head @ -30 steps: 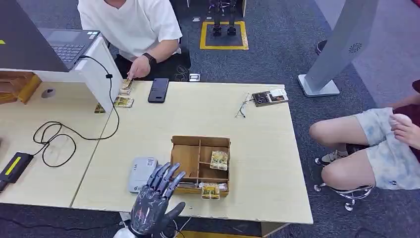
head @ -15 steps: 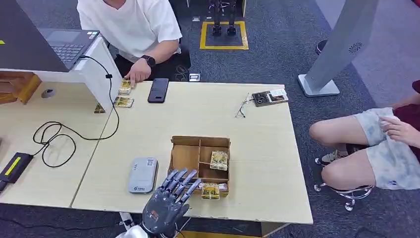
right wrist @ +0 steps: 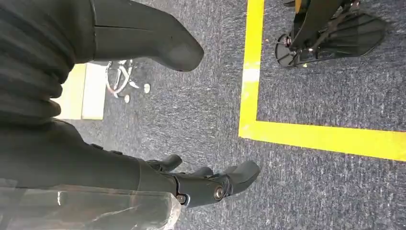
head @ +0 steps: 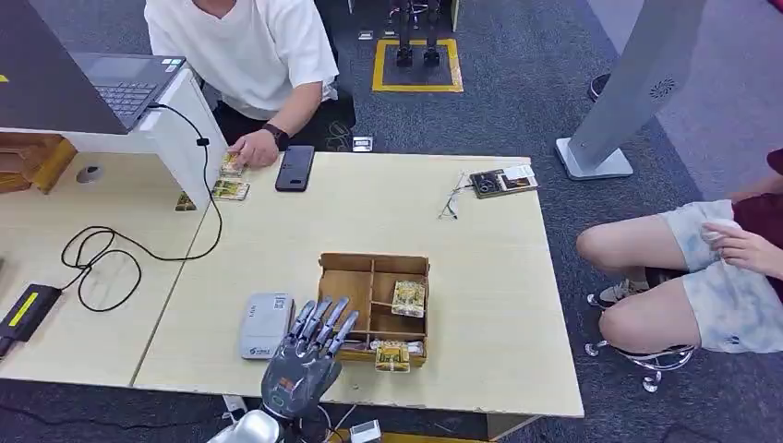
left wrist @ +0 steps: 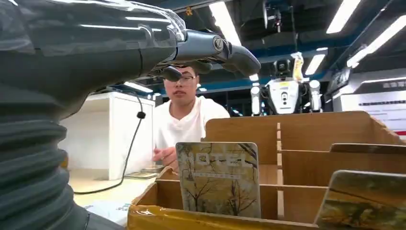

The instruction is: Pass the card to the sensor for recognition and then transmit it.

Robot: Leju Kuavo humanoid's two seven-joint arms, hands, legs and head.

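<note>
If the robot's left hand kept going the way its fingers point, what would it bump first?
Probably the wooden box: the left hand points at its near edge, where a card stands. Depth is hard to judge.

The one clear piece of lettering stands on the card (left wrist: 219, 178) propped upright at the front wall of the wooden box (left wrist: 330, 132): across its top edge, above a picture of bare trees, pale capitals read "OTEL", with the start of the word cut by the card's rounded corner; a line of finer print beneath them is too small to make out. From the head view, the grey sensor (head: 267, 324) just beside the box carries a small mark near its front edge and a patch on its top, both illegible.
</note>
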